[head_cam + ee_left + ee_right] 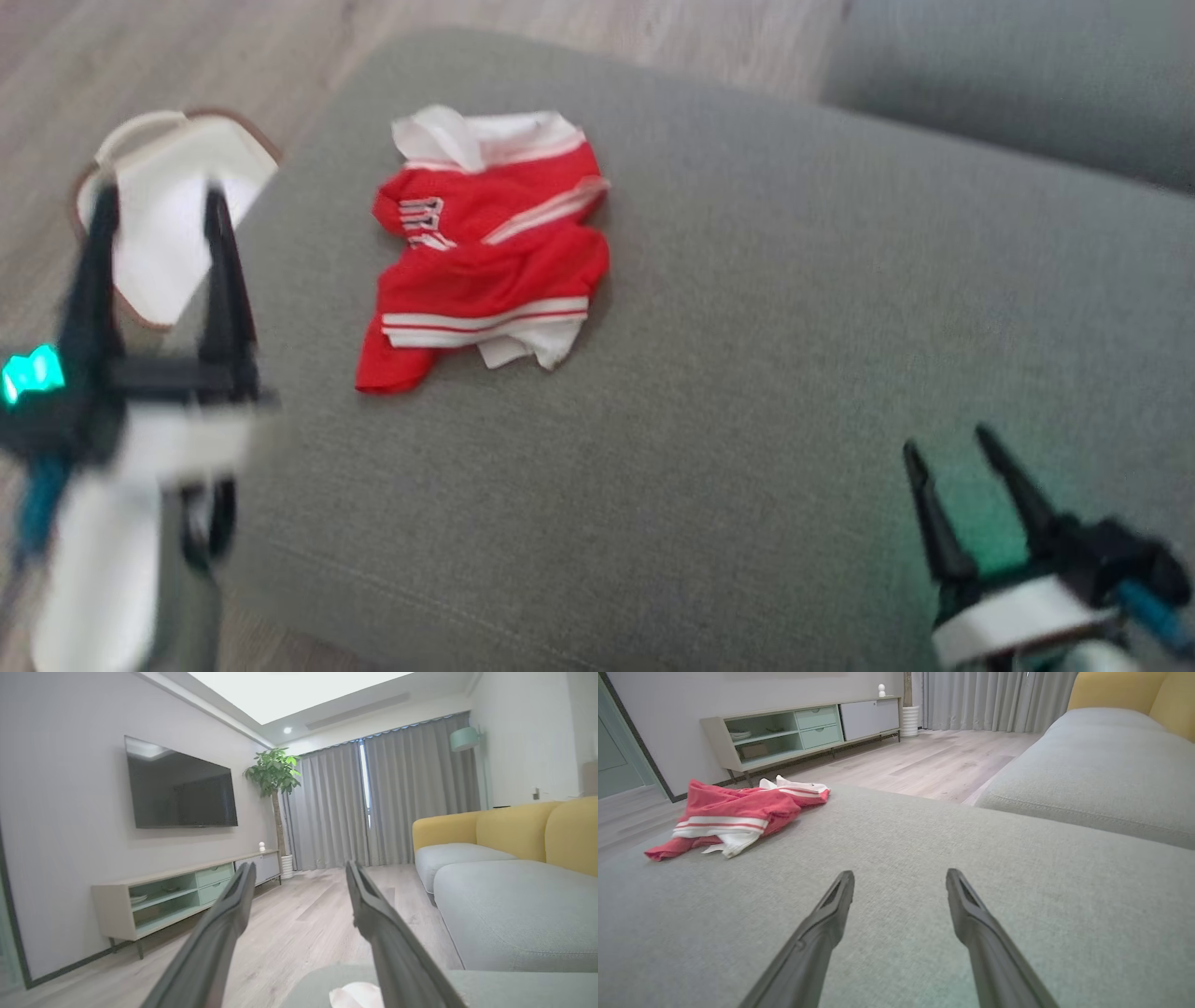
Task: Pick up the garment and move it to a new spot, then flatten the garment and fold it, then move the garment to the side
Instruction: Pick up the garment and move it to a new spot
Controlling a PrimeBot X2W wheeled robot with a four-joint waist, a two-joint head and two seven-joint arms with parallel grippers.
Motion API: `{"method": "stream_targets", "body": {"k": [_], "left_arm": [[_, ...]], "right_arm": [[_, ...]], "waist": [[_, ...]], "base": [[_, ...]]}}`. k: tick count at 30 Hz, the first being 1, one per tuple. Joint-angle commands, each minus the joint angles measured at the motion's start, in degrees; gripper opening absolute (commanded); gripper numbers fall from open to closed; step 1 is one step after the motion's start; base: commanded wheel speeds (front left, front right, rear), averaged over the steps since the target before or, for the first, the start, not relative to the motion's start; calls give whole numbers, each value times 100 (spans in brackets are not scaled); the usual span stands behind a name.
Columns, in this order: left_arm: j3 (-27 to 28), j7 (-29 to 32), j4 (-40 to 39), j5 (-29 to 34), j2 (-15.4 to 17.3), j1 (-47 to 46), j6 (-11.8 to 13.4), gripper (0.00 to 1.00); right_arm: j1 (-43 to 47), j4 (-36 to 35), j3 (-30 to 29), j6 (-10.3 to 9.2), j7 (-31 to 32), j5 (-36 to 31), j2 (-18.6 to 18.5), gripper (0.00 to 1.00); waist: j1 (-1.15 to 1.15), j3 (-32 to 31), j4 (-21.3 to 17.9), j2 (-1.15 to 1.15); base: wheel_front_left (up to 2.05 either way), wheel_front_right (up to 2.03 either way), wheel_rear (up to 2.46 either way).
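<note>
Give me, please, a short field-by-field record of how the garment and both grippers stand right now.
surface: grey cushion
garment: red with white stripes, crumpled, lying on the cushion's far left part
left gripper: open, empty, at the cushion's left edge, apart from the garment
right gripper: open, empty, over the cushion's near right, apart from the garment
task stage: garment not yet picked up

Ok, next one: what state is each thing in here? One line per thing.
garment: crumpled, lying on the grey cushion, not held.
left gripper: open, empty, at the cushion's left edge.
right gripper: open, empty, over the cushion, apart from the garment.
television: screen dark.
curtains: drawn, with a narrow gap.
cabinet drawers: shut.
</note>
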Motion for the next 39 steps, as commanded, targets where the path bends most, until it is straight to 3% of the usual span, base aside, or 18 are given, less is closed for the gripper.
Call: {"method": "stream_targets", "body": {"k": [1,8,15,25,30,31,32,39], "left_arm": [[214,127,-20,-51,221,-594,-88,100],[-347,1093,1337,-249,486,-2649,-434,100],[-931,1997,3320,-1032,235,-4084,-518,100],[-2341,2315,4666,-2570,27,-4559,-523,100],[-3055,2269,5272,-3009,238,-4579,-523,100],[-3155,2262,5318,-3105,239,-4581,-523,46],[-3285,2270,5335,-3187,256,-4584,-523,0],[-3836,1740,5277,-3726,580,-4846,-524,0]], "right_arm": [[-342,-248,111,37,-63,-52,-226,100],[-756,-525,42,37,-38,-166,-841,100],[-870,-1215,-82,37,360,-179,-1281,100],[-811,-2071,-361,37,892,-176,-1651,100],[-761,-2380,-444,37,1071,-198,-1667,100],[-754,-2401,-467,37,1078,-205,-1658,100],[-746,-2417,-487,37,1082,-209,-1646,100],[-808,-2304,-460,37,925,-239,-1468,100]], "waist": [[-1,489,-196,0],[-1,1391,-274,0],[-1,1937,-304,0],[-1,2399,-396,0],[-1,2595,-505,0],[-1,2612,-517,0],[-1,2625,-527,0],[-1,2459,-628,0]], "base": [[0,0,0],[0,0,0],[0,0,0],[0,0,0],[0,0,0],[0,0,0],[0,0,0],[0,0,0]]}}
